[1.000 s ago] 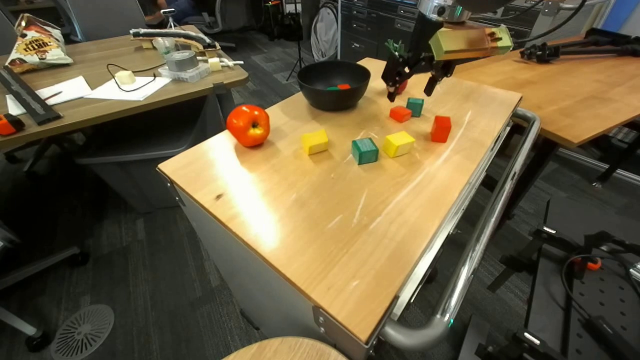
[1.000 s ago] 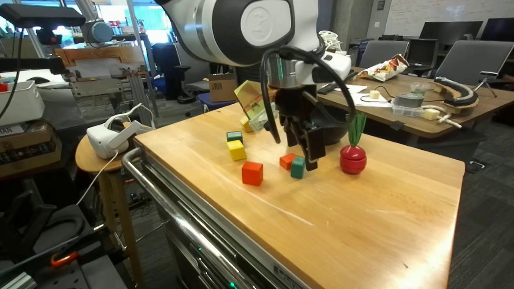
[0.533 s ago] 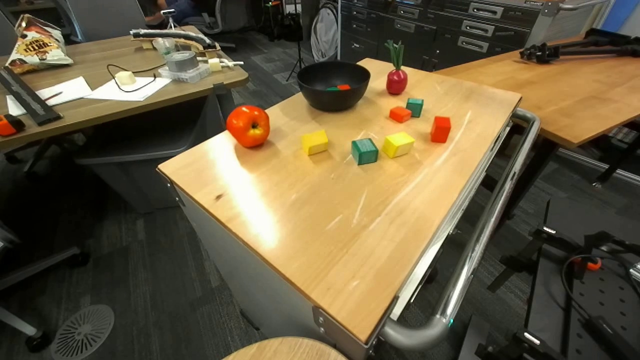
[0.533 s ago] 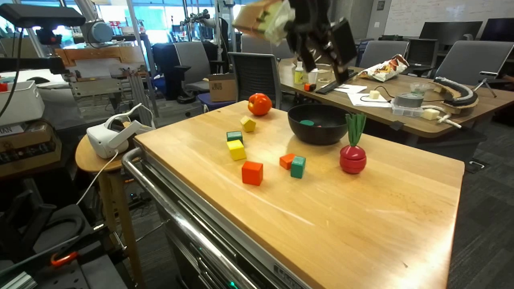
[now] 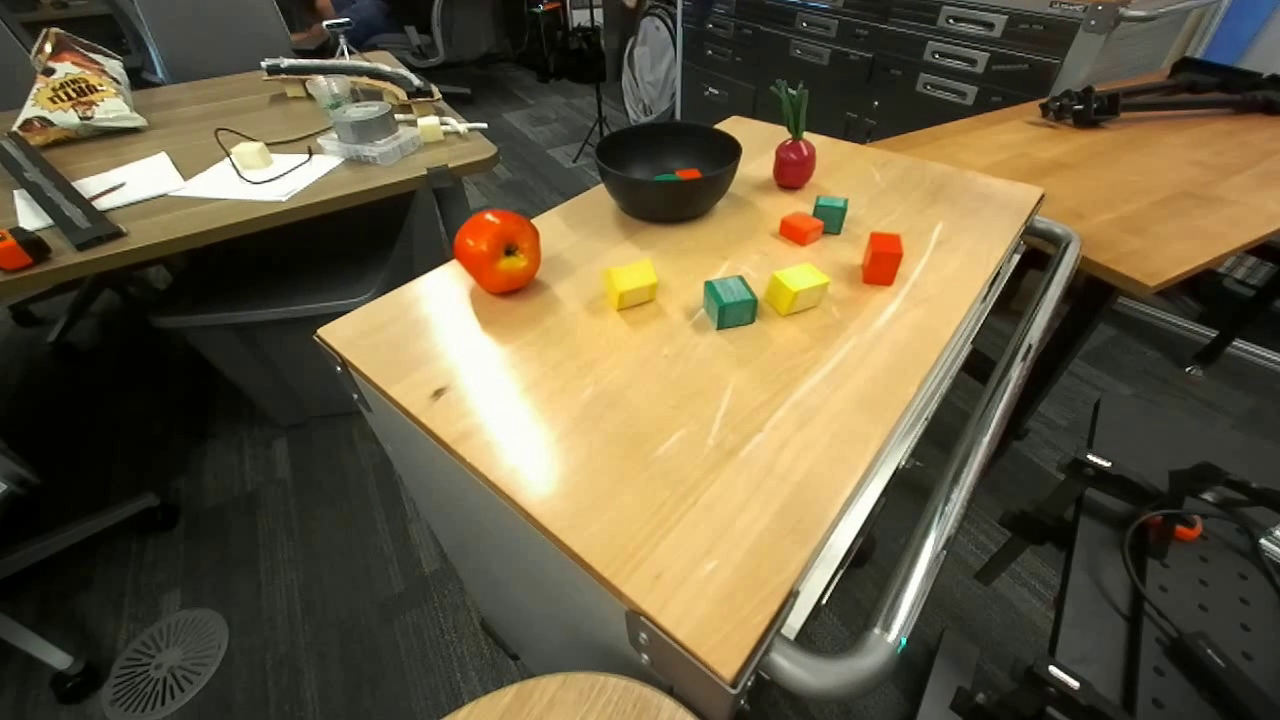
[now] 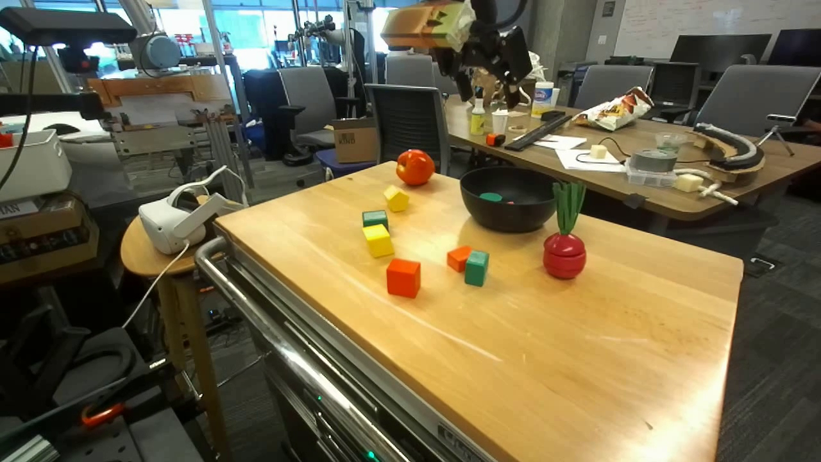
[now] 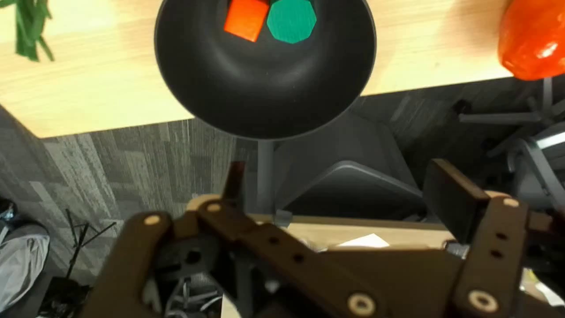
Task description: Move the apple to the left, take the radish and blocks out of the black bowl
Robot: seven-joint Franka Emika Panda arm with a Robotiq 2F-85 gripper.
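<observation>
The black bowl [image 5: 668, 200] [image 6: 508, 215] [image 7: 265, 106] holds a red block [image 7: 247, 18] and a green block [image 7: 291, 21]. The red-orange apple [image 5: 497, 252] [image 6: 415, 167] [image 7: 536, 42] stands on the table beside the bowl. The dark-red radish [image 5: 795, 163] [image 6: 564, 255] stands upright on the bowl's other side; only its green leaves [image 7: 28, 26] show in the wrist view. Several blocks lie on the table, such as a yellow block [image 5: 630, 285], a green block [image 5: 730, 302] and a red block [image 5: 881, 258]. My gripper [image 6: 489, 96] [image 7: 333, 185] is open, empty and raised high.
The wooden cart top [image 5: 600, 420] has a metal handle bar [image 5: 960, 480] along one side. A desk [image 5: 400, 170] with a chip bag [image 5: 80, 90], papers and tape stands nearby. A stool with a white headset [image 6: 179, 218] stands by the cart.
My gripper has risen from near the radish and a green block, up and back, leaving an exterior view. The apple, radish, bowl and blocks have not moved.
</observation>
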